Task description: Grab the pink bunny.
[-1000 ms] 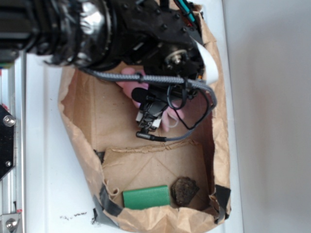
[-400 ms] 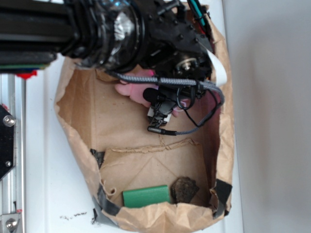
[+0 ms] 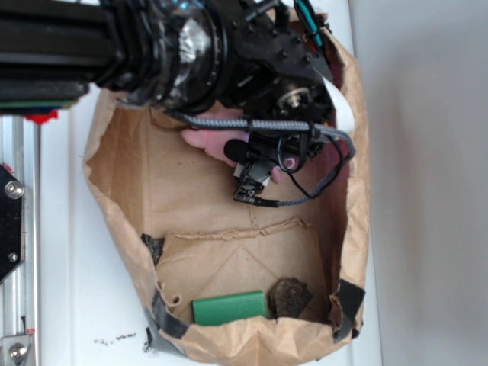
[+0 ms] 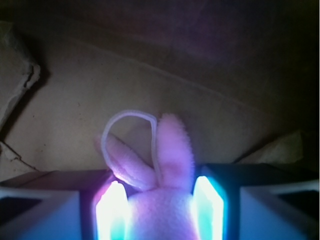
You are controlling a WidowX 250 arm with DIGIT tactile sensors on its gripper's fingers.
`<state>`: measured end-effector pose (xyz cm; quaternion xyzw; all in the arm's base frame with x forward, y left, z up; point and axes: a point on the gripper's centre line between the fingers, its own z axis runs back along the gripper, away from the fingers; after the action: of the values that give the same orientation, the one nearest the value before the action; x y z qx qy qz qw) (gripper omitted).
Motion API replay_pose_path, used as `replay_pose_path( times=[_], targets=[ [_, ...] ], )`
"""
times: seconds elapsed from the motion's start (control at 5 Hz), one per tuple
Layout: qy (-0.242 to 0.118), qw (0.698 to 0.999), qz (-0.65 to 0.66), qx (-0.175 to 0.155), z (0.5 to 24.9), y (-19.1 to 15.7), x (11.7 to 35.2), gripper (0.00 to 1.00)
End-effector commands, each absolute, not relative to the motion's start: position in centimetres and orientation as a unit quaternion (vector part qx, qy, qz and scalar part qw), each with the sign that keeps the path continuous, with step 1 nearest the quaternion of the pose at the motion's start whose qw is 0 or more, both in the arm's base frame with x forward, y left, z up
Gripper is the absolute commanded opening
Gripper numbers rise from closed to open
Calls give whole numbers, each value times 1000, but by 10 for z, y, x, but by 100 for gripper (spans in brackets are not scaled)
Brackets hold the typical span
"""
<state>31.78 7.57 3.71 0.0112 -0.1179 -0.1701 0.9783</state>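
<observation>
Exterior view, left to right: green rectangular block [image 3: 229, 308] on floor of open brown paper bag [image 3: 122, 183], dark brown lumpy ball [image 3: 290, 297] just beside it; black robot gripper [image 3: 263, 156] reaching into bag's far end, over small soft pale-pink plush bunny [image 3: 204, 140]. Wrist view: white tag loop [image 4: 129, 137], two ears, bunny's body between glowing fingers [image 4: 111, 210], touching both – pincer clamped on bunny

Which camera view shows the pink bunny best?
The wrist view: the pink bunny sits between the claw fingers, with its ears and white tag loop clear. In the exterior view the arm hides most of it.
</observation>
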Motion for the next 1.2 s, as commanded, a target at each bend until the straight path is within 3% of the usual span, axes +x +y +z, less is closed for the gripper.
replay_pose_path(
  times=[0.0, 0.2, 0.4, 0.6, 0.8, 1.0],
  targets=[
    [-133, 981, -139, -6, 70, 111, 354, 0],
    [-155, 983, -90, -25, 89, 131, 356, 0],
    [-174, 980, -81, -56, 134, 84, 305, 0],
    [-202, 974, -90, -54, 156, 64, 280, 0],
    [-204, 973, -101, -35, 159, 49, 271, 0],
    [-180, 979, -95, -19, 173, 45, 274, 0]
  ],
)
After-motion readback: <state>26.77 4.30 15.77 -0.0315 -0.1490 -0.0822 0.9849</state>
